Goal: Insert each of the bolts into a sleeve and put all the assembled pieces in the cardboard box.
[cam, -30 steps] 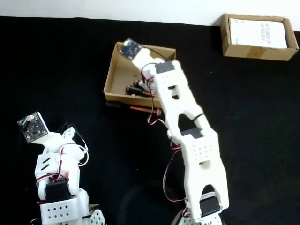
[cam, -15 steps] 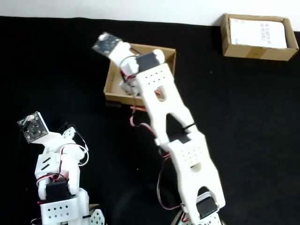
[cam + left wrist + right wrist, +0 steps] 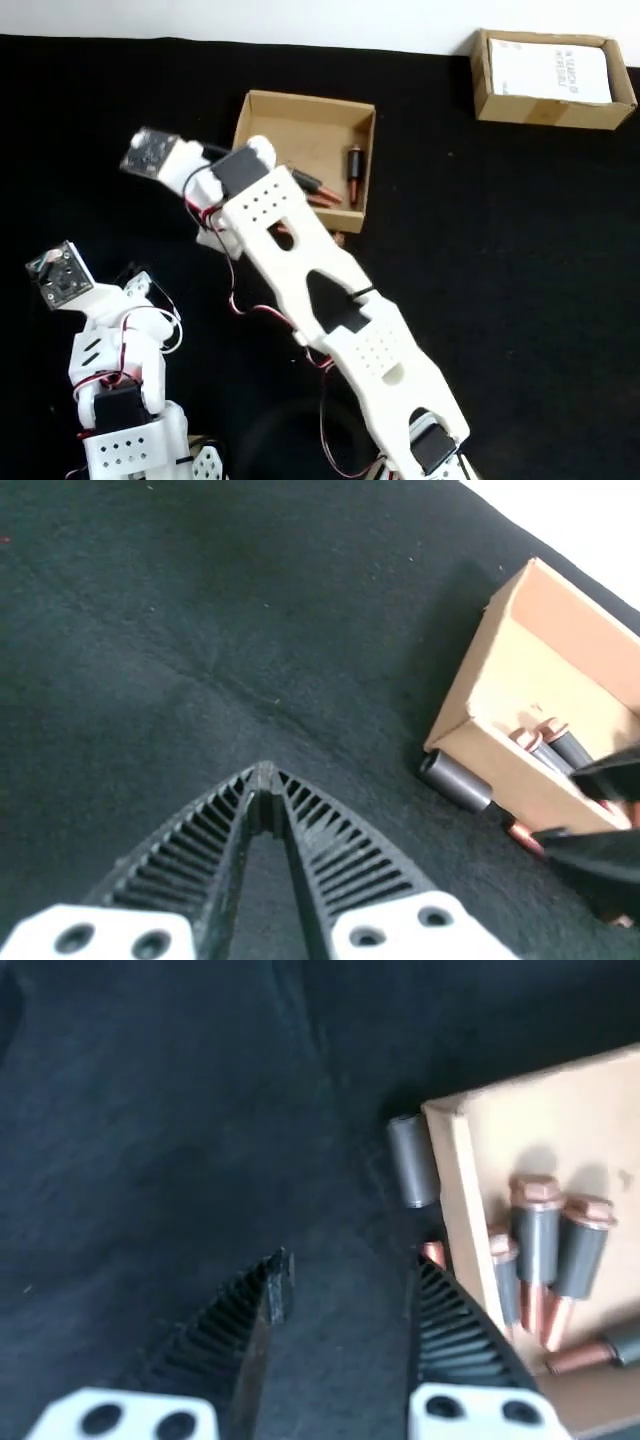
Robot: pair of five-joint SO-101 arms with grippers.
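Observation:
The cardboard box (image 3: 258, 130) stands at the table's back middle, with assembled pieces (image 3: 353, 172) lying in it. My right arm (image 3: 270, 215) stretches to the box's front left corner. Its gripper (image 3: 350, 1275) is open over the black cloth, empty. Just ahead of it a loose grey sleeve (image 3: 412, 1160) lies against the outside of the box wall (image 3: 455, 1175). The copper end of a bolt (image 3: 432, 1253) shows beside one finger. My left gripper (image 3: 262, 775) is shut and empty, well short of the same sleeve (image 3: 455, 778) and the box (image 3: 520, 660).
A second cardboard box (image 3: 484, 75) holding a white sheet stands at the back right. Several sleeved bolts (image 3: 545, 1230) lie together inside the near corner of the task box. Black cloth covers the whole table.
My right arm has swung left, from over the box interior to outside its front left corner. The left arm shifted slightly to the left.

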